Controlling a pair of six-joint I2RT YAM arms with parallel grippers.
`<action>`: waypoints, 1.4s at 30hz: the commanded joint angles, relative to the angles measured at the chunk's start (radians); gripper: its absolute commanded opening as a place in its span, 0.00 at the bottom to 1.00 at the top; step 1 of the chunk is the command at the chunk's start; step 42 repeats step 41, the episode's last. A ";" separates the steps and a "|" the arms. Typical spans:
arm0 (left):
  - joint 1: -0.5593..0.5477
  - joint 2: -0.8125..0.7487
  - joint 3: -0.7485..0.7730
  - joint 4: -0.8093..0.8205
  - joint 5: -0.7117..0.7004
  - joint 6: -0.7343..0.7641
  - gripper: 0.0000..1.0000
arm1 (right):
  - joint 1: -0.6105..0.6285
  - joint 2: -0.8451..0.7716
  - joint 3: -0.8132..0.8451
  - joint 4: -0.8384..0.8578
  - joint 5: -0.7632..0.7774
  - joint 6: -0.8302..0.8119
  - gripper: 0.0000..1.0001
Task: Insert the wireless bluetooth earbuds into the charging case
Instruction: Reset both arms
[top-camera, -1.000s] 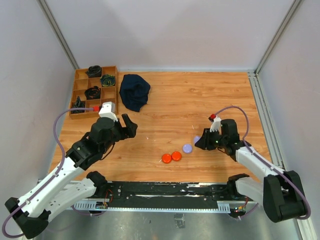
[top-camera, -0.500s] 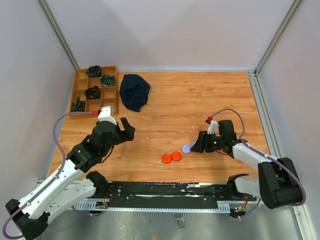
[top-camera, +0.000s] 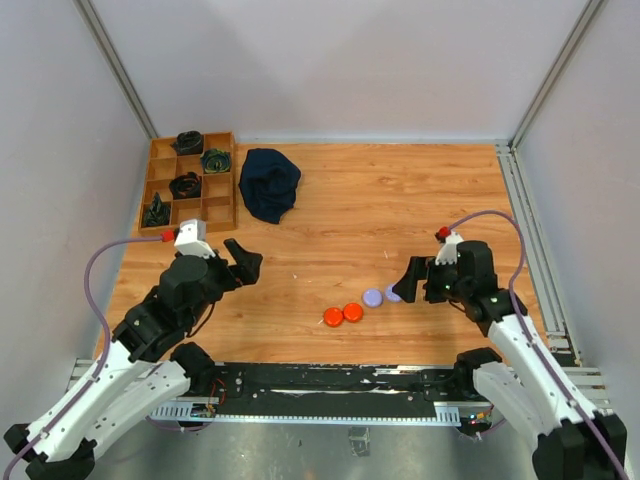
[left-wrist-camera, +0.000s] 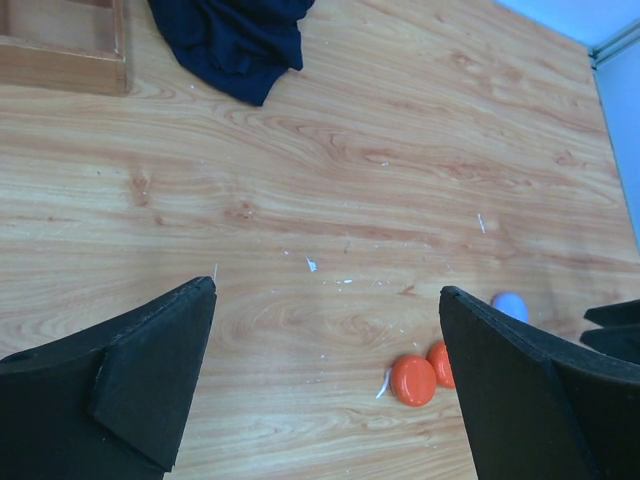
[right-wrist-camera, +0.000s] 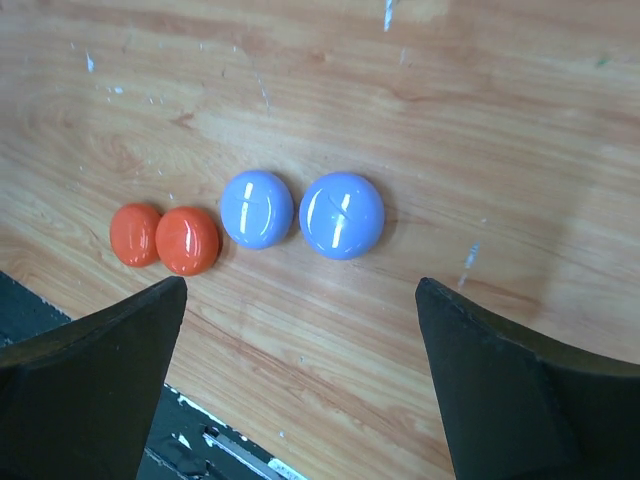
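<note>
Two orange discs (top-camera: 342, 314) and two lavender discs (top-camera: 384, 296) lie in a row on the wooden table. In the right wrist view the lavender pair (right-wrist-camera: 300, 211) sits side by side, with the orange pair (right-wrist-camera: 163, 238) to its left. My right gripper (right-wrist-camera: 302, 285) hovers open just short of them, holding nothing. My left gripper (left-wrist-camera: 327, 292) is open and empty above bare wood, and the orange discs (left-wrist-camera: 413, 379) lie near its right finger. No earbuds show. I cannot tell whether the discs are the charging case.
A wooden compartment tray (top-camera: 222, 186) with dark items stands at the back left. A dark blue cloth (top-camera: 269, 183) lies beside it. The black front rail (top-camera: 330, 385) runs below the discs. Small white flecks dot the wood.
My right gripper opened, left the second lavender disc beside the first, and drew back to the right. My left arm pulled back to the left and its jaws widened.
</note>
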 joint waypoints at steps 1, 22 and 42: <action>0.007 -0.062 0.004 -0.031 -0.016 -0.030 0.99 | -0.010 -0.173 0.091 -0.211 0.171 0.064 0.99; 0.007 -0.422 -0.049 -0.062 -0.034 -0.073 0.99 | -0.010 -0.735 0.248 -0.346 0.422 -0.110 0.99; 0.007 -0.499 -0.072 -0.041 0.032 -0.016 0.99 | -0.010 -0.764 0.220 -0.340 0.441 -0.103 0.99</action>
